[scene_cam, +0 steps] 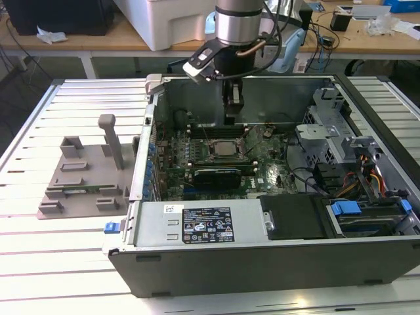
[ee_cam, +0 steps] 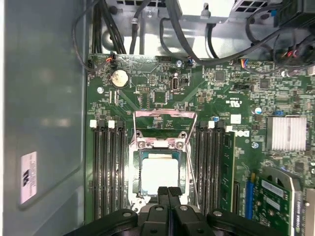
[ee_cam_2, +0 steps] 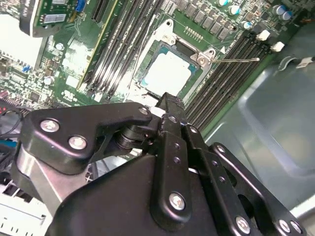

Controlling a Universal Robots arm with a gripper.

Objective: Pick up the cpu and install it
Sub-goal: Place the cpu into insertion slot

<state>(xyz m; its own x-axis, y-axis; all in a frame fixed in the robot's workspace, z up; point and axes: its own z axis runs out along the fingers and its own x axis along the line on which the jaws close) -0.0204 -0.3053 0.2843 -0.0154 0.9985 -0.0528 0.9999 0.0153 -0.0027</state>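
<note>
The cpu [scene_cam: 226, 148] lies flat in the motherboard socket inside the open computer case [scene_cam: 262, 262], its silver top facing up. Both wrist views show the cpu [ee_cam: 159, 173] [ee_cam_2: 167, 73] seated within the socket's metal frame, with the load plate swung open. My gripper [scene_cam: 231, 117] hangs just above the socket's far edge. The fingertips [ee_cam: 162, 192] are pressed together with nothing between them, and they do not touch the chip. My gripper [ee_cam_2: 170, 102] covers one edge of the socket.
A grey fixture tray [scene_cam: 85, 177] with upright blocks lies at the exterior view's left, outside the case. Memory slots [ee_cam: 106, 167] flank the socket. A thin socket lever [ee_cam_2: 236, 60] sticks out sideways. Drive cage and cables [scene_cam: 354, 164] fill the case's right.
</note>
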